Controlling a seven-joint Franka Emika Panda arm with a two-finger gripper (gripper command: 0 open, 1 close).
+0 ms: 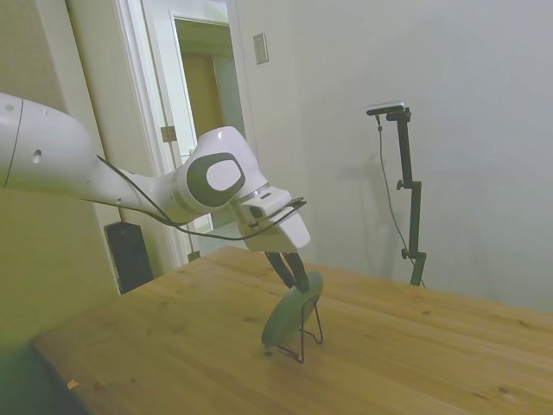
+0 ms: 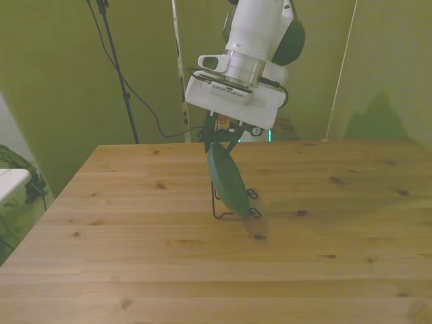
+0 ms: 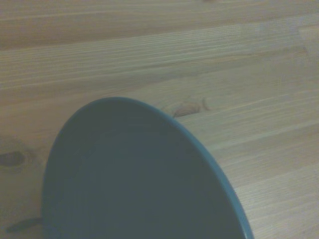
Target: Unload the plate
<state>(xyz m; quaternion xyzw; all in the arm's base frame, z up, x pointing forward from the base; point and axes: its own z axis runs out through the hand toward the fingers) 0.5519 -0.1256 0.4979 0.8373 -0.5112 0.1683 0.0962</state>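
The grey-green plate [image 1: 289, 318] [image 2: 228, 181] stands on edge, tilted, in a thin black wire stand [image 1: 313, 335] [image 2: 252, 211] near the middle of the wooden table [image 1: 155, 346] [image 2: 135, 236]. My gripper [image 1: 298, 278] [image 2: 219, 143] comes down onto the plate's upper rim, one dark finger on each side of it, and is partly open. The wrist view shows the plate's [image 3: 134, 184] hollow face, with bare table planks beyond it.
A wall with a door frame [image 1: 151, 130] stands behind the arm in the side view. Cables and thin poles [image 2: 115, 67] hang behind the table's far edge in the front view. Wooden surface lies all around the stand.
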